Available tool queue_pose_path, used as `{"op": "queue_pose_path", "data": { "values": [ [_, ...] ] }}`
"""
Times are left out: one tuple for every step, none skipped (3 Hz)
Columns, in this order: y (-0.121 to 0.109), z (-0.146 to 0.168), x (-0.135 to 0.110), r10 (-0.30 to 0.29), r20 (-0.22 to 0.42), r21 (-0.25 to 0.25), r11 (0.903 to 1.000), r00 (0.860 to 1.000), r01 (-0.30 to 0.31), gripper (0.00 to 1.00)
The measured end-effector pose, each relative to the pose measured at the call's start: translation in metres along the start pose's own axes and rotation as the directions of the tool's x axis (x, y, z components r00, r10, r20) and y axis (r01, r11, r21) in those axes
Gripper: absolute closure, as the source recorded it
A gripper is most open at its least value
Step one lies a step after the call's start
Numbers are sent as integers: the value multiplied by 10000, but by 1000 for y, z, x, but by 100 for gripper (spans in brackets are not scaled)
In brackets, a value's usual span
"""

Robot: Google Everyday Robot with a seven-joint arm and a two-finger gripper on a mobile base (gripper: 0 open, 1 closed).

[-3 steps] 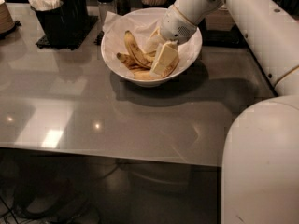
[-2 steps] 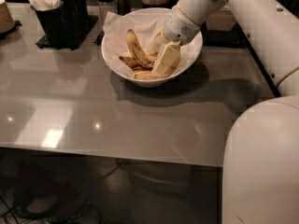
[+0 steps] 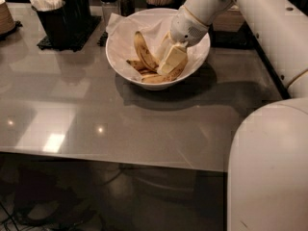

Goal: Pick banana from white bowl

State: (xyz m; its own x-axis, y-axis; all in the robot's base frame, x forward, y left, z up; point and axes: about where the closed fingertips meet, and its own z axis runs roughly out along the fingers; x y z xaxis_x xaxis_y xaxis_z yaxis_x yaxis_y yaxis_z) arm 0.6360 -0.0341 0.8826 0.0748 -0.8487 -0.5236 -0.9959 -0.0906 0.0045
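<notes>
The scene is dim and warm-toned, lit from above. The bench [image 3: 72, 109] carries 3 small glare spots at its left, the brightest a pale patch near the front edge. The bowl [image 3: 113, 52] throws a broad soft shadow to its right and front. The gripper [image 3: 171, 61], down inside the bowl, catches bright light. Below the bench it is nearly black.

Table [image 3: 96, 129]: bowl [image 3: 120, 61] toward 12 o'clock, holding banana [image 3: 142, 51]; gripper [image 3: 171, 61] inside bowl, at banana's 3 o'clock; cutlery holder [image 3: 60, 20] on table, at bowl's 10 o'clock.
</notes>
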Motion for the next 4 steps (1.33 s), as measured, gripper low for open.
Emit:
{"op": "queue_pose_path", "data": {
  "values": [
    [0,0,-1,1,0,1,10000,10000,-1,53],
    [-4,3,8,384,-89,207,9991,9992,-382,55],
    [-4,2,6,384,-89,207,9991,9992,-382,40],
    [-5,5,9,531,-202,241,9983,9984,-526,46]
  ]
}}
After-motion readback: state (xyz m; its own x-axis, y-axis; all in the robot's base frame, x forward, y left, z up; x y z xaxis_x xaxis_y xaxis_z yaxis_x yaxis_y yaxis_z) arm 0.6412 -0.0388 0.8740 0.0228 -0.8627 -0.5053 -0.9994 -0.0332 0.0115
